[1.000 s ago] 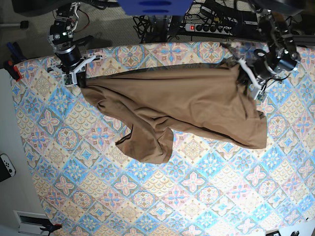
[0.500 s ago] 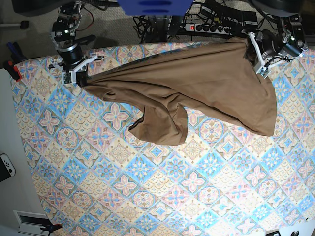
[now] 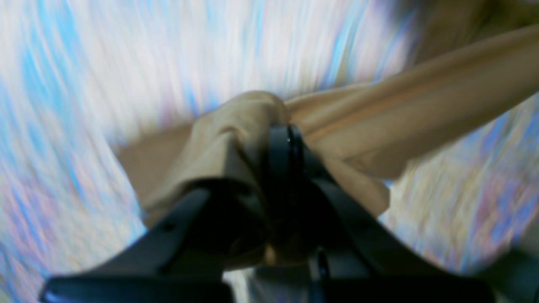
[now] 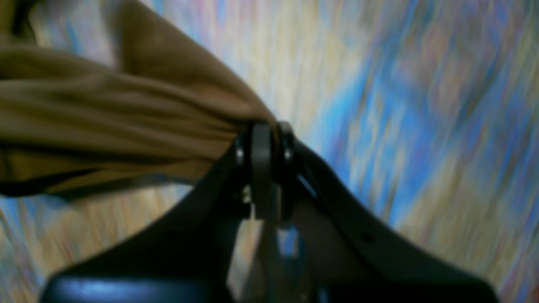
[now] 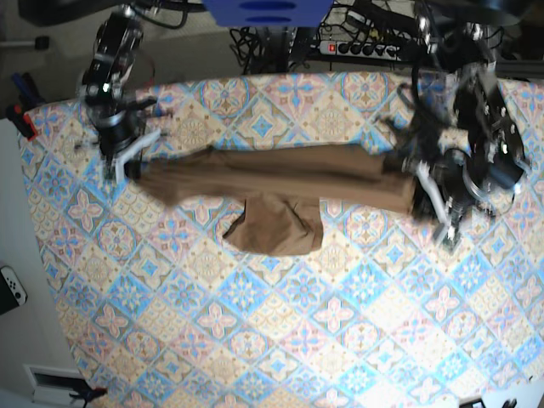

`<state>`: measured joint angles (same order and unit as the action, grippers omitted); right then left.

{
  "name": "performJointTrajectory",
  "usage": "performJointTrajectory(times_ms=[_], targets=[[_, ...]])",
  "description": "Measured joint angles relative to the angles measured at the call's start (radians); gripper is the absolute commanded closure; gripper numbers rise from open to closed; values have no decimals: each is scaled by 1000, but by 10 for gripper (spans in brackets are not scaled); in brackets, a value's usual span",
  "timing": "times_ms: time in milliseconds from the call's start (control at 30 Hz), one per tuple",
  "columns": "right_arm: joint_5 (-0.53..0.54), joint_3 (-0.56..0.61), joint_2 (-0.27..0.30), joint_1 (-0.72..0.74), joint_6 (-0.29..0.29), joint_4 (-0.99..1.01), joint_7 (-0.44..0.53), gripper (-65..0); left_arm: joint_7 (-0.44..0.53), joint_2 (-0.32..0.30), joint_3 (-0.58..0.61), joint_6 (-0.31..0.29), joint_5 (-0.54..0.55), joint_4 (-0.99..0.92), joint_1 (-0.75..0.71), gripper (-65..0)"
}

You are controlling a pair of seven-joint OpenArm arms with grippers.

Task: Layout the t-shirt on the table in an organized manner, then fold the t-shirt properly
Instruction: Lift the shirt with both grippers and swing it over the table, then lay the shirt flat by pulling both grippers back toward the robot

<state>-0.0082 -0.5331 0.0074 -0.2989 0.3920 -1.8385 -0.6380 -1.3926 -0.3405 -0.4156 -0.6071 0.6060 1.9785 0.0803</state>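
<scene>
The tan-brown t-shirt (image 5: 280, 174) is pulled into a narrow, taut band across the far half of the table (image 5: 255, 340), with one loose lobe (image 5: 274, 228) drooping toward the front. My right gripper (image 5: 134, 168) is shut on its left end, and bunched cloth (image 4: 126, 126) runs off from the closed gripper (image 4: 265, 139) in the right wrist view. My left gripper (image 5: 422, 191) is shut on the right end. In the left wrist view fabric (image 3: 236, 126) wraps over the closed gripper (image 3: 286, 139). Both wrist views are motion-blurred.
A power strip (image 5: 361, 48) and cables lie beyond the table's far edge. A red clamp (image 5: 21, 119) sits at the far left corner. A white controller (image 5: 10, 289) lies off the table's left side.
Both grippers swung toward the front, the left one much farther. The shirt, held up as a broad sheet before, is now stretched into a thin band over the table.
</scene>
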Motion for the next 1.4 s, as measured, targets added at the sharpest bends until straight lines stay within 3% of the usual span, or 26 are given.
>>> performJointTrajectory(times_ms=[167,333,500,700,933,1167,1267,1400], targets=[[-8,2,72,92,10,4,-182,0,-13,46,6,3,-76,-50,205,0],[12,12,131,319,13,10,-256,0,-13,57,78,5,-207,-316,430,0],[8,61,222,479,7,58,-331,0,-13,56,136,3,-253,-536,622,0],[14,114,226,631,13,245,-343,0,-14,79,180,4,-373,-786,858,0],[-2,109,324,812,5,439,-345,0,-2,152,185,2,-555,-1039,1114,0],[11,113,356,1022,7,523,-323,0,68,166,177,1,-615,-1083,1189,0],[11,103,381,1015,5,514,-329,0,56,160,175,2,-614,-1083,1174,0],[3,101,370,982,8,459,-364,0,3,159,175,2,-602,-1054,1173,0]])
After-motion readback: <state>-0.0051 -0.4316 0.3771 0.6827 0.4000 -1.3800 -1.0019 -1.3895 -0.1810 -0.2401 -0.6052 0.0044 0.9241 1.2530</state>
